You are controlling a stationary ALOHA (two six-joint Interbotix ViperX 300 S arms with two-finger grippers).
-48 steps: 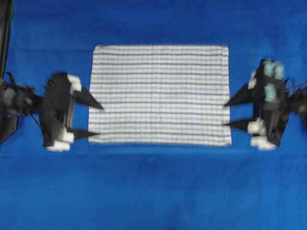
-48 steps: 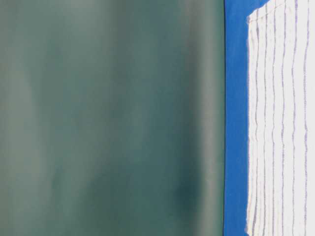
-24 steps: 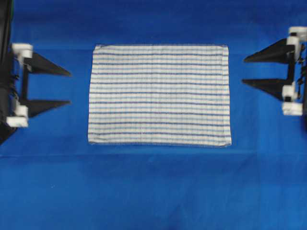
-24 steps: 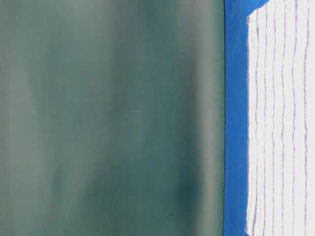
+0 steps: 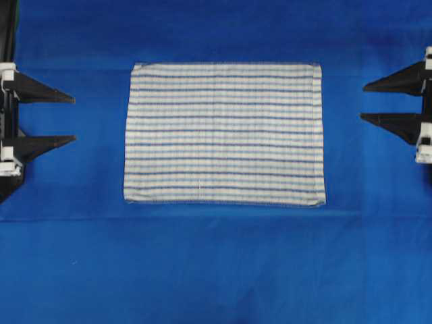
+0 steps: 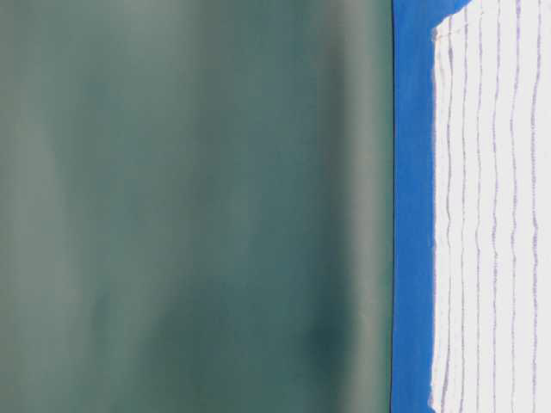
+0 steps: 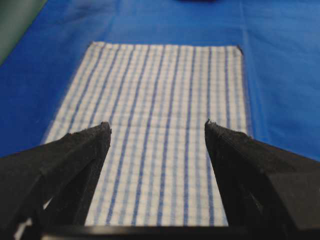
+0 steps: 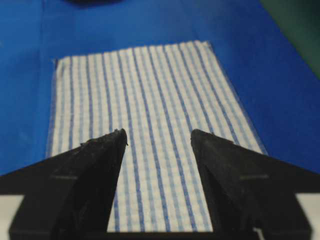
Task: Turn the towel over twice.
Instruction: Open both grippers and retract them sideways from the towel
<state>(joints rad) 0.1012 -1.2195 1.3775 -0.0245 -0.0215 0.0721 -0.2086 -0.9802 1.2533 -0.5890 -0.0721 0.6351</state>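
The towel (image 5: 223,133), white with thin dark-blue and pale-blue stripes, lies flat and spread out in the middle of the blue cover. Its striped face also fills the space beyond the jaws in both wrist views (image 7: 155,115) (image 8: 145,105), and its edge shows at table level (image 6: 491,215). My left gripper (image 5: 73,119) hangs open at the left edge, well clear of the towel's left hem, nothing between its fingers (image 7: 157,127). My right gripper (image 5: 363,101) stands open at the right edge, apart from the towel's right hem, also holding nothing (image 8: 157,135).
The blue table covering (image 5: 216,270) spreads all round the towel, with a faint crease just below the towel's near hem. A dark green backdrop (image 6: 189,206) rises behind the table. A dark arm post (image 5: 7,34) stands at the far left.
Both grippers have drawn back outward from the towel's side hems to the edges of the overhead view and levelled out, staying open. The towel has not moved.
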